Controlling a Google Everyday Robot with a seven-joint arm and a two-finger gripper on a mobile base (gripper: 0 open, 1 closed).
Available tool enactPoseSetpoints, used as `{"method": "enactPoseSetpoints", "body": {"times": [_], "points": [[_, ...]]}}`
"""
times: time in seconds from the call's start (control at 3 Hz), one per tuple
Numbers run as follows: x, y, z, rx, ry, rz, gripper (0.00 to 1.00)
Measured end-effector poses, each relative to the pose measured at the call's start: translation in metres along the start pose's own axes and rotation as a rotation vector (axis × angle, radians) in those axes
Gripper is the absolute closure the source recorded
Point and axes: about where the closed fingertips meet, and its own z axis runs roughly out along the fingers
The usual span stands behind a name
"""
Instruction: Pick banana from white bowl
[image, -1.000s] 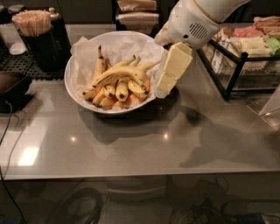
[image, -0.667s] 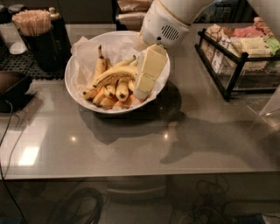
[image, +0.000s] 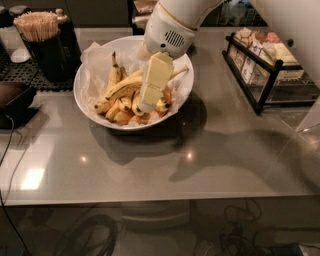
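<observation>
The white bowl (image: 79, 97) sits in the upper middle of the frame on a grey table (image: 150, 170). It is lined with crinkled paper (image: 95, 55) and holds a heap of bananas (image: 116, 106). The gripper (image: 146, 104) hangs over the right half of the heap, pointing down and to the left, with its tip still above the fruit. From this angle I cannot tell whether it is open or closed, or whether it has hold of anything.

The bananas are yellow with dark spots and dark ends, so I judge them ripe: light, soft under the skin and easy to bruise with a hard squeeze. The skin looks smooth but not slick. They lie stacked and crossing each other, so pulling one out may drag its neighbours or the paper along.

The likeliest one to take is the long banana (image: 120, 89) arched across the top of the heap, just left of the gripper. The best hold is probably across its thick middle, gripped the narrow way with moderate pressure, not at the stem or tip. A straight lift should clear the bowl's rim.

A cup of wooden sticks (image: 36, 25) stands at the upper left and a wire rack (image: 260, 75) at the right, the cup close beside the bowl and the rack a little apart from it.
</observation>
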Motion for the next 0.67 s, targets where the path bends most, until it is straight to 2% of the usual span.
{"method": "enactPoseSetpoints", "body": {"times": [0.33,0.67], "points": [[0.011,-0.011,0.004,0.049,-0.012,0.054,0.00],[0.009,-0.038,0.020,0.061,-0.001,0.060,0.00]]}}
